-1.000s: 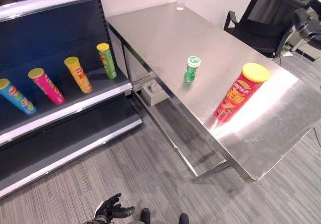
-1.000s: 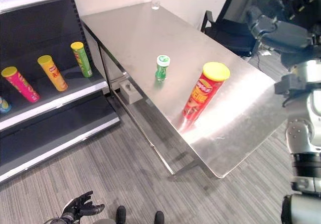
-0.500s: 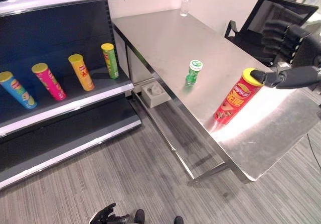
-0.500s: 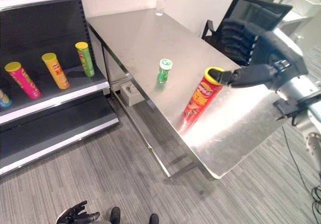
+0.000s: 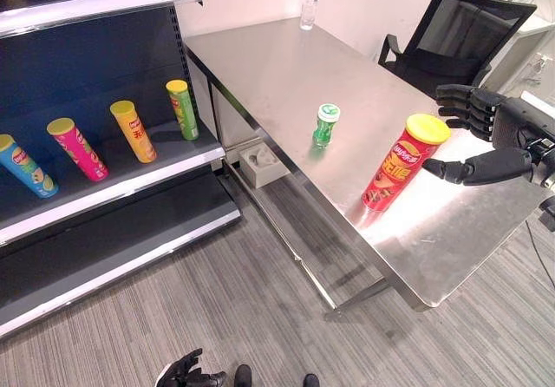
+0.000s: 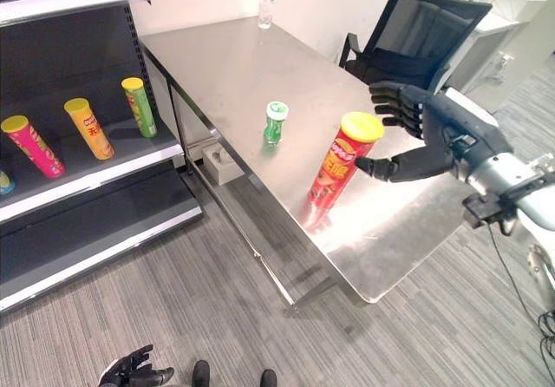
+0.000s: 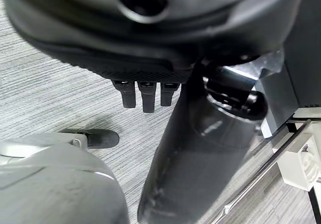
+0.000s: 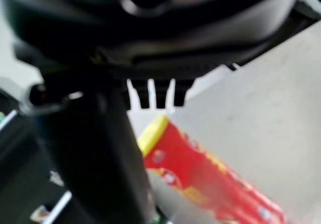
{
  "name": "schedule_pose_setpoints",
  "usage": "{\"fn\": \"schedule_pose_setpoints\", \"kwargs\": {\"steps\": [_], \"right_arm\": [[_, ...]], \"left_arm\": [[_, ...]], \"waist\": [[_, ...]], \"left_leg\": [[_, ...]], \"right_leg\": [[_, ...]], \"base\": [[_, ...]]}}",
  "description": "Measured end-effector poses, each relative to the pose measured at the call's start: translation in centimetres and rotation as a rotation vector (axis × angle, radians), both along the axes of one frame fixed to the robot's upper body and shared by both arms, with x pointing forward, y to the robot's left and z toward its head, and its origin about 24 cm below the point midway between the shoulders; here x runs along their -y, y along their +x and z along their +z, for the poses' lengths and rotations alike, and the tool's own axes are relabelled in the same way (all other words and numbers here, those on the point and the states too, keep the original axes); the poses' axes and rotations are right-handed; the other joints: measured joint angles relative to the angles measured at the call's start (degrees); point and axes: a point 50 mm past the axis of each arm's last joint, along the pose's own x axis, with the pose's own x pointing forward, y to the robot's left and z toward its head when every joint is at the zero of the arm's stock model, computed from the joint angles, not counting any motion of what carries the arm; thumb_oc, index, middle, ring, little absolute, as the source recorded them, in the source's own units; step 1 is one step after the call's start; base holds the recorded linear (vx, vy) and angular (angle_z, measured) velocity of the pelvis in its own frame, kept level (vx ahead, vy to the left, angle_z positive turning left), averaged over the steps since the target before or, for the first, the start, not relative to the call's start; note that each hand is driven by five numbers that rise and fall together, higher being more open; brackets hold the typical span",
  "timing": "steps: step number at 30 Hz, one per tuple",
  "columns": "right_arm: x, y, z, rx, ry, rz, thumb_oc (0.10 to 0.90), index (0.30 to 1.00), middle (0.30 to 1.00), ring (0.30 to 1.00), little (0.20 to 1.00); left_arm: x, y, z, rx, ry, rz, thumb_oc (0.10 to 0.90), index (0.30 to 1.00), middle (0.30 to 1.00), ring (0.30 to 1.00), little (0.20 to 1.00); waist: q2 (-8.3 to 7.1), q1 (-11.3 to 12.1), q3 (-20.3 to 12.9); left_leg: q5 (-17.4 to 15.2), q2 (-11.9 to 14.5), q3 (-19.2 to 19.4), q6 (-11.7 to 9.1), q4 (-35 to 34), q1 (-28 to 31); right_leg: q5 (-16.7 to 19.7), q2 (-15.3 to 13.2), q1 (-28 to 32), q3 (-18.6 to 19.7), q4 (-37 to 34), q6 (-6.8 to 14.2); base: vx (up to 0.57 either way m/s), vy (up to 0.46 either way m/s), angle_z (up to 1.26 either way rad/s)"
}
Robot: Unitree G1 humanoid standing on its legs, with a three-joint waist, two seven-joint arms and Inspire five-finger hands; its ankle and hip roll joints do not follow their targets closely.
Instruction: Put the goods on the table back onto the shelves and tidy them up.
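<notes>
Step in hand looks like the reach for the red can (image 5: 401, 163), standing upright near the front of the table (image 5: 286, 66); right hand (image 6: 414, 135) sits just beside its top, fingers spread wide, thumb pointing at the can, nothing held; contact hard to tell. Next: close around the can, lift, carry to the shelf (image 5: 121, 183); small green bottle (image 5: 326, 125) waits further back; left hand (image 5: 184, 372) hangs low over the floor, loosely open, empty.

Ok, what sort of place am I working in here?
Probably a mock shop set up in an office: a retail shelf with chip cans in a row, a steel table beside it, and an office chair behind.
</notes>
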Motion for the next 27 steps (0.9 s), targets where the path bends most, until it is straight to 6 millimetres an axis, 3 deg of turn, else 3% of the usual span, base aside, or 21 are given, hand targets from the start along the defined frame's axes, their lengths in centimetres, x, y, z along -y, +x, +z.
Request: {"fn": "schedule_pose_setpoints", "kwargs": {"steps": [7, 16, 27], "right_arm": [[0.4, 0.2, -0.8, -0.007, -0.009, -0.045, 0.800, 0.900, 0.900, 0.900, 0.900], [1.8, 0.8, -3.6, -0.069, 0.074, -0.136, 0.800, 0.900, 0.900, 0.900, 0.900], [1.1, 1.1, -5.6, -0.124, 0.196, -0.107, 0.800, 0.900, 0.900, 0.900, 0.900]], "left_arm": [[0.1, 0.0, 0.0, -0.001, -0.003, 0.001, 0.800, 0.900, 0.900, 0.900, 0.900], [0.0, 0.0, 0.0, -0.001, -0.001, 0.002, 0.800, 0.900, 0.900, 0.900, 0.900], [-0.3, 0.1, 0.1, 0.000, 0.008, 0.002, 0.800, 0.900, 0.900, 0.900, 0.900]], "waist": [[-0.03, 0.6, 0.0], [-0.74, 1.6, 0.0], [-1.92, 2.3, 0.0]], "left_leg": [[0.0, 0.0, -0.8, 0.0, 0.0, -0.3], [0.0, 0.0, -0.9, 0.0, 0.0, -0.4], [0.0, -0.1, -1.1, 0.0, 0.0, -0.5]], "right_leg": [[-0.1, 0.1, 0.0, -0.7, 0.0, -0.2], [-0.1, 0.1, -0.1, -0.8, 0.0, -0.2], [-0.1, 0.0, -0.1, -0.9, 0.0, -0.2]], "base": [[0.01, -0.003, 0.05], [0.00, 0.000, 0.00], [0.00, 0.000, 0.00]]}}
